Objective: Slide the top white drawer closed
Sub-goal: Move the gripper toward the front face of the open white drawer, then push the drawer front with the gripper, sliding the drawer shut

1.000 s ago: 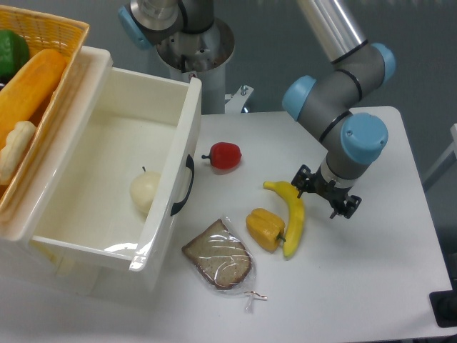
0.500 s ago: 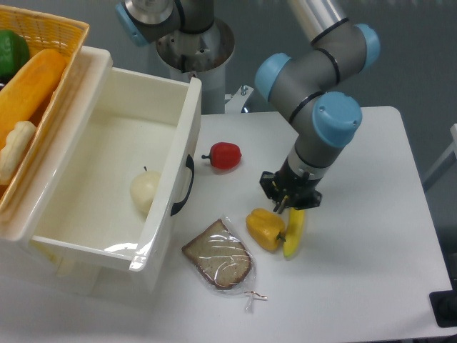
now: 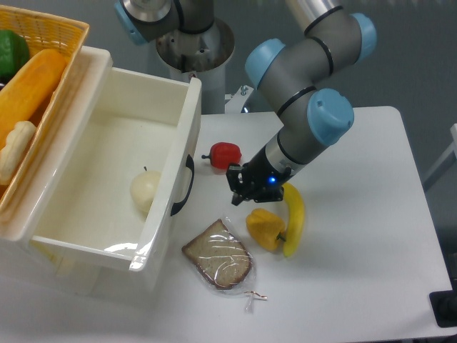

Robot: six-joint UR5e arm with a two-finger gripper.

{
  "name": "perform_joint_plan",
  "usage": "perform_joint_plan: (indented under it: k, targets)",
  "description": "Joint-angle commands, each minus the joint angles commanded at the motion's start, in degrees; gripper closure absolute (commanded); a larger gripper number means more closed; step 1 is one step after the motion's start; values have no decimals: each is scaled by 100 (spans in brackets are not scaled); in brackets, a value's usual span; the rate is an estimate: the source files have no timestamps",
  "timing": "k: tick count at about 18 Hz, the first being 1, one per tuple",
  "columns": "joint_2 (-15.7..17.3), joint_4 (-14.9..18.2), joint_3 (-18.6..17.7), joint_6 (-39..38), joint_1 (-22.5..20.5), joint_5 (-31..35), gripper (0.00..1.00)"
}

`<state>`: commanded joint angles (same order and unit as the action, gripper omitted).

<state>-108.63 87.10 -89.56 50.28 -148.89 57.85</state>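
The top white drawer (image 3: 173,146) is a deep cream-white box, pulled far out to the right over the table. Its curved black handle (image 3: 185,187) sits on the front face. A pale round fruit (image 3: 145,191) lies inside it. My gripper (image 3: 238,188) hangs well above the table a short way right of the handle, apart from it. The fingers look shut and empty. The lower drawer is hidden under the top one.
A red pepper (image 3: 225,155) lies between the drawer front and my gripper. A yellow pepper (image 3: 265,229), a banana (image 3: 294,218) and wrapped bread (image 3: 218,255) lie on the white table. A wicker basket (image 3: 53,21) of food stands on the cabinet at the far left.
My gripper has swept left across the table, from right of the banana to a spot near the drawer's handle. The drawer and the food have not moved.
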Motion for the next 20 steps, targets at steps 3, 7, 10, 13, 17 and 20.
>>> perform_joint_plan:
  k: [3,7,10,13,17,20]
  targets:
    - [105,97,0,-18,79,-212,100]
    - [123,115,0,-62,228,-239,100]
    - [123,123,-9,-79,264,-230,100]
    - [123,167,-9,-106,290,-230,100]
    - [175,220,-9,-106,342,-230,100]
    - [202,255,-9,-106,387,-230,100]
